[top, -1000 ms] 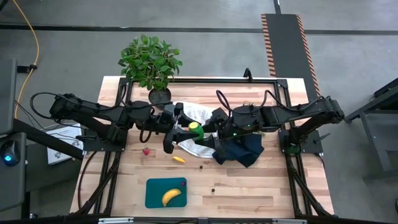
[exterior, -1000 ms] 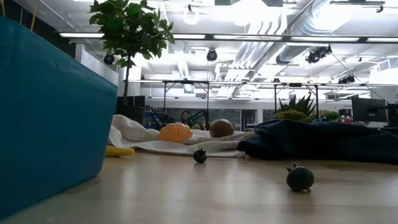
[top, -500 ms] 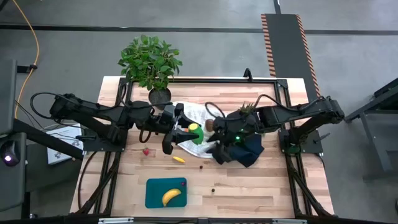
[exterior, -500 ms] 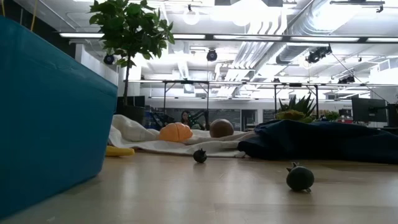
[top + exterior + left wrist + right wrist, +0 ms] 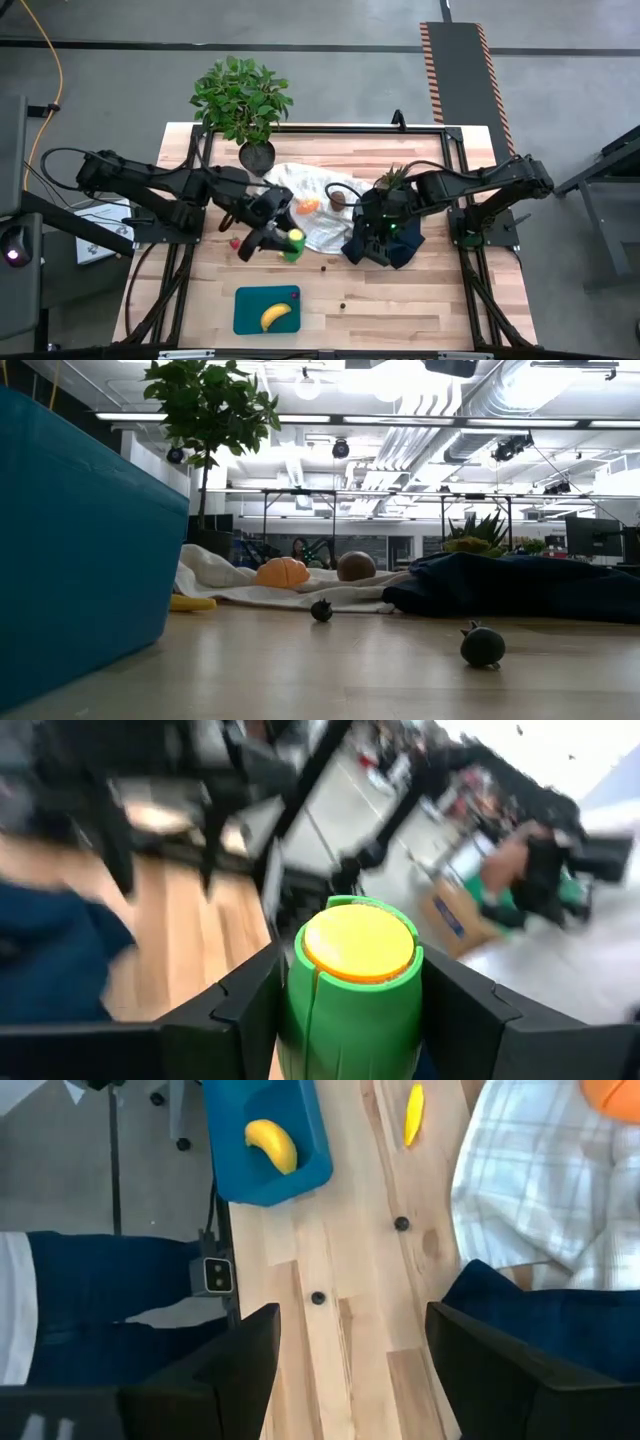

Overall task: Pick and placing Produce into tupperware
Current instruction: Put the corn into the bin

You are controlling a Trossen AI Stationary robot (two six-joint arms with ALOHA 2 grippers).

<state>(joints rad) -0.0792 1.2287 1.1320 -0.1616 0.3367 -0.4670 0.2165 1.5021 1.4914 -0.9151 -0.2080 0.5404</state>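
Over the lower left of the high view, the teal tupperware (image 5: 267, 309) sits near the front edge of the desk (image 5: 420, 310) with one yellow banana (image 5: 275, 317) already in it, while the left gripper (image 5: 277, 243) hangs just above it in the frame, jaws closed about halfway on the green pear-shaped piece (image 5: 292, 244); the left wrist view shows that piece (image 5: 352, 982) standing upright between the two fingers, yellow cap on top. The container lies toward the bottom of the frame from those jaws, near but not beneath them, so the carry looks to need a short travel toward the front edge before release; the left arm is clearly the nearer one. Two tiny dark bits (image 5: 343, 306) (image 5: 324, 267) lie on bare wood right of the container, a small red bit (image 5: 235, 242) sits at the gripper's left, and the right wrist view picks out a small yellow piece (image 5: 413, 1113) on the wood. Farther back, at the frame's centre, the orange piece (image 5: 308, 205) and brown kiwi-like ball (image 5: 340, 200) rest on the pale cloth (image 5: 320, 225). To the right, the right gripper (image 5: 375, 238) waits over the dark navy cloth (image 5: 405, 240), jaws apart and holding nothing. A potted plant (image 5: 243, 100) stands at the desk's far edge
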